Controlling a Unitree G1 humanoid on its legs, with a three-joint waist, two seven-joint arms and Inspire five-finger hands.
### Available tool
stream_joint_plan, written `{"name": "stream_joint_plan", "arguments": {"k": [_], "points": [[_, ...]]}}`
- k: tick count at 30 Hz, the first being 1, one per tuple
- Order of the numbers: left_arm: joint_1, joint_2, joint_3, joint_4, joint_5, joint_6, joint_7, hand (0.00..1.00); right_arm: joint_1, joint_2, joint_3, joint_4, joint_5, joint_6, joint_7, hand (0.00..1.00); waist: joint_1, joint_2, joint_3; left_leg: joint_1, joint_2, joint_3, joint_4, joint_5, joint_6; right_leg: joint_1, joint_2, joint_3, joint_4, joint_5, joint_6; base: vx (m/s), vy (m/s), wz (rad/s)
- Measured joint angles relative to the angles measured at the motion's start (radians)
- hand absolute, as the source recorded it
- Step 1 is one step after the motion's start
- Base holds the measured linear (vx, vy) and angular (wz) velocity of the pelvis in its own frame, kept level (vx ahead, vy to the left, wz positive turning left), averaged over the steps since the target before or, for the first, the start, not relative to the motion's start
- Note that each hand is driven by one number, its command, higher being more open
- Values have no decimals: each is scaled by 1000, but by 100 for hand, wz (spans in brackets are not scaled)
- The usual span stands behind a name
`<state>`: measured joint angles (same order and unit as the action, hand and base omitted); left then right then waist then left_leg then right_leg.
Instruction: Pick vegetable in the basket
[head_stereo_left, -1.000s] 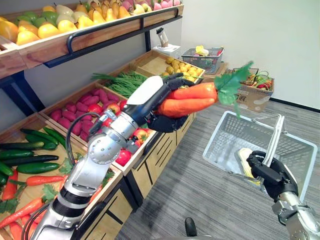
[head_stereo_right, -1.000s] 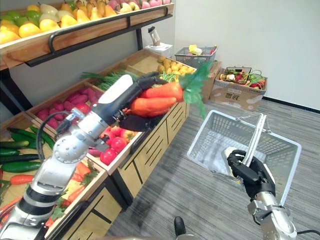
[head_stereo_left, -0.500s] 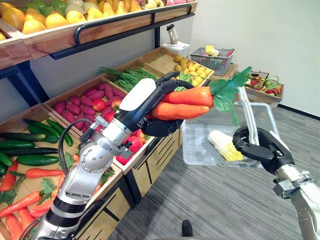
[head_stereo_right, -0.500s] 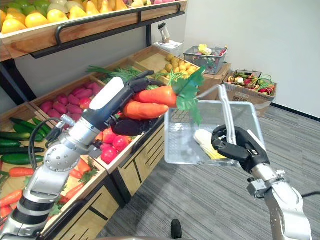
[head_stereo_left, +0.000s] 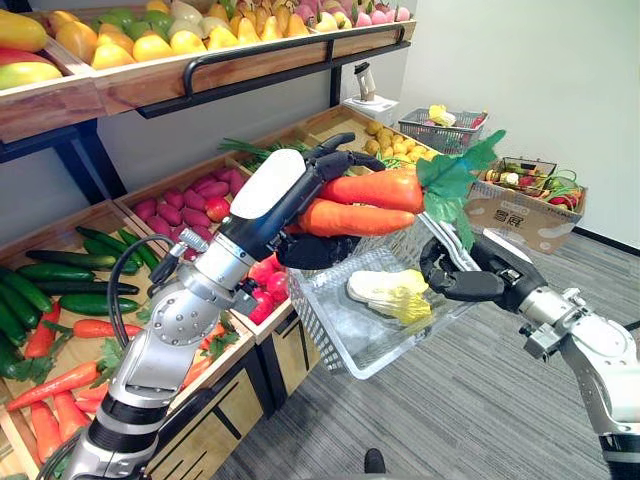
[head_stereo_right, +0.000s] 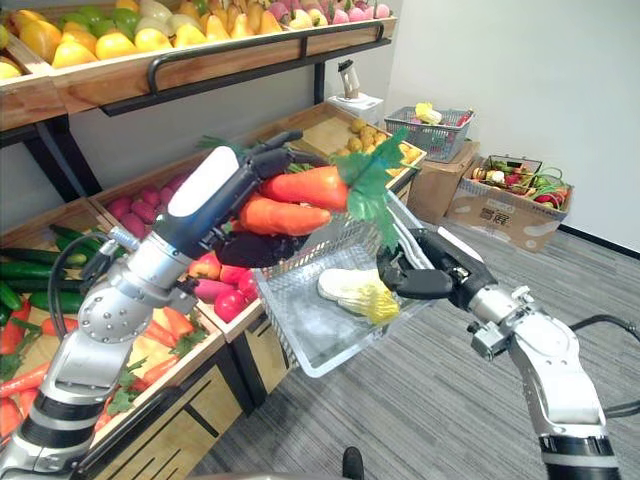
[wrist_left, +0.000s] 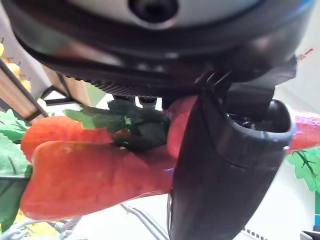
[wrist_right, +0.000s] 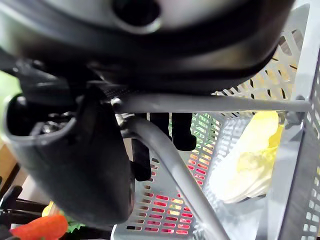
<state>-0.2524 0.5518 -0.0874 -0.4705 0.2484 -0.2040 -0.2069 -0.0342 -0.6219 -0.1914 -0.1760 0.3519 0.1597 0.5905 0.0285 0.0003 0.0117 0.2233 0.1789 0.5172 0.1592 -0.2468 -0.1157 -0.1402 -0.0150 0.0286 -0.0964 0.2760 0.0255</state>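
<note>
**Carrots gripped over a tipped wire basket**

Grey plank floor (head_stereo_left: 450, 425) spreads beneath the right hand (head_stereo_left: 468, 280), and a plain white wall (head_stereo_left: 540, 70) closes the room beyond it. Behind the left hand (head_stereo_left: 318, 248) stands a tiered wooden produce stand (head_stereo_left: 130, 85). It holds yellow and green fruit on the top shelf, with red produce and cucumbers (head_stereo_left: 55, 262) in the lower trays. Past the right hand, against the wall, sits a cardboard box (head_stereo_left: 520, 210) of vegetables.

The right hand has its fingers wrapped round the handle (wrist_right: 165, 155) of a grey wire basket (head_stereo_left: 325, 315). The basket hangs tilted just below the left hand, and a pale cabbage (head_stereo_left: 385, 292) lies inside it. The left hand has fingers and thumb curled round two orange carrots (head_stereo_left: 352, 218). Their green leaves (head_stereo_left: 450, 180) point toward the right hand, and the carrots sit above the basket's rim, not inside it.
</note>
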Motion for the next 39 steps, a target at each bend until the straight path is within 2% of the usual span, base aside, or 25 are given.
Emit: {"name": "stream_joint_plan", "arguments": {"k": [2,7,12,18,29,39], "points": [[0,2,0,2,10,-28,1,0,-20,-10,20,13,0,1,1,0,0,2,-8,1,1,-3,-1,1,-2,0,0,-2,0,0,-1,-7,31,3],[0,40,-7,2,139,-149,9,0,-34,-12,40,50,0,4,3,0,4,3,-28,3,2,-7,-1,1,-2,3,0,-6,0,4,4,-14,22,1],[27,52,-10,2,154,-208,-1,0,-40,-32,59,65,0,4,3,0,8,1,-36,4,1,-8,-7,4,-7,5,-2,-16,0,-6,0,-52,29,1],[144,52,-45,13,157,-223,-44,0,-53,-58,59,89,1,4,13,0,14,-2,-43,5,7,-9,-16,10,-16,5,3,-32,0,-11,-6,-35,18,2],[232,51,-95,36,157,-223,-81,0,-64,-92,59,105,3,3,59,0,19,-9,-42,16,7,-8,-17,10,-17,6,6,-28,0,-8,-8,-24,41,-2],[268,51,-145,83,158,-204,-119,0,-72,-92,63,60,5,3,116,0,16,-22,-37,20,9,11,-18,10,-17,3,15,-12,0,-10,-6,-14,14,-6]]}}
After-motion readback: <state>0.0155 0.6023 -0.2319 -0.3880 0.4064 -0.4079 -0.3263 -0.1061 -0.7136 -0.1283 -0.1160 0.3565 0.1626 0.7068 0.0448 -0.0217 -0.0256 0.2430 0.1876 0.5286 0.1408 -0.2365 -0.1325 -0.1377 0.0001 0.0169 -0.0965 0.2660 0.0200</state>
